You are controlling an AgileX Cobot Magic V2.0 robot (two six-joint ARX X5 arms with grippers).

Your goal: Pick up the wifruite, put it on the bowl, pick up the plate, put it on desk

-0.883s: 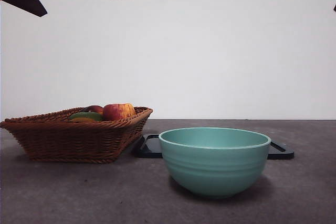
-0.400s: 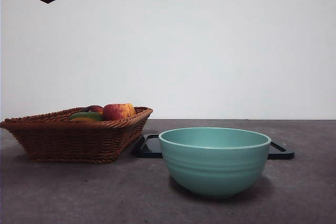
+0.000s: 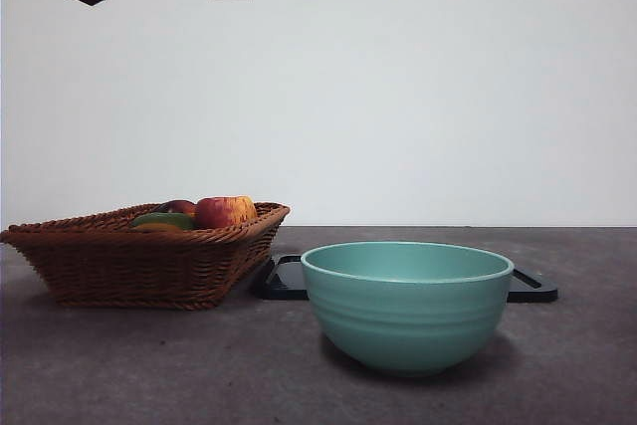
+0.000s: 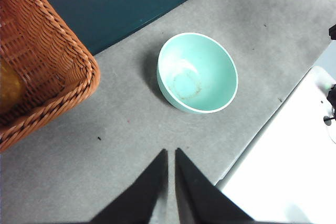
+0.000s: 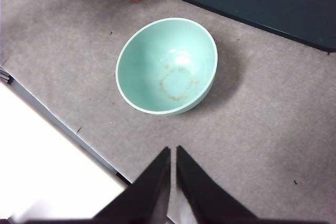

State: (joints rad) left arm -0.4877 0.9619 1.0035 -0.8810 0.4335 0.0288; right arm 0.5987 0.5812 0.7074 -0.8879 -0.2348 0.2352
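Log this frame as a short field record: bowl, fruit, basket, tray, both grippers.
bowl: teal bowl upright on the desk, nothing inside
fruit: red and green pieces lying in the basket
basket: wicker basket beside the bowl
tray: dark flat tray behind the bowl
left gripper: above the desk, jaws nearly together, holding nothing
right gripper: above the desk, jaws nearly together, holding nothing

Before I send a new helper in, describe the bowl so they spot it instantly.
On the desk, look in front of the dark tray and beside the wicker basket. The bowl stands there alone: round, glazed teal-green, faintly ridged outside, empty inside.
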